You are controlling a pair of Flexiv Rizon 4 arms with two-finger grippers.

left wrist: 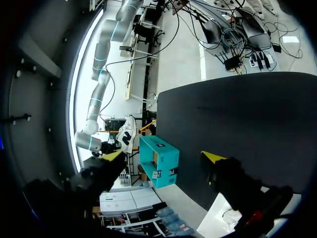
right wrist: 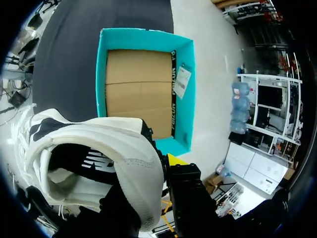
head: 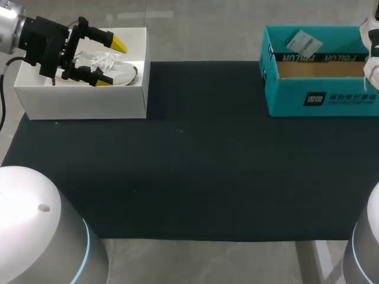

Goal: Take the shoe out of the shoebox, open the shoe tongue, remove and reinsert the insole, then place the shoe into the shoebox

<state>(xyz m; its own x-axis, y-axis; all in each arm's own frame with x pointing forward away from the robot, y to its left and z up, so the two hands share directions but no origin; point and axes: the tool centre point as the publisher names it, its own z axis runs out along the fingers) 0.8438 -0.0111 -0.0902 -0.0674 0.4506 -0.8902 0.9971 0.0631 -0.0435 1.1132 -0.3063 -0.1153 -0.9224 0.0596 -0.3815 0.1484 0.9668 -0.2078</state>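
The right gripper (right wrist: 168, 161) pinches the heel rim of a white sneaker with black trim (right wrist: 99, 148). Only one yellow tip shows, the other being hidden behind the shoe wall. The sneaker hangs above the open teal cardboard shoebox (right wrist: 101, 74) and is mostly cut off in the head view. Across the black table (head: 189, 177), the left gripper (head: 110, 62) hovers with its fingers spread over an open white box (head: 83, 100). It partly covers a white laced shoe (head: 123, 72) inside.

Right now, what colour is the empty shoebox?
The shoebox is teal, brown inside; the right wrist view shows it best.
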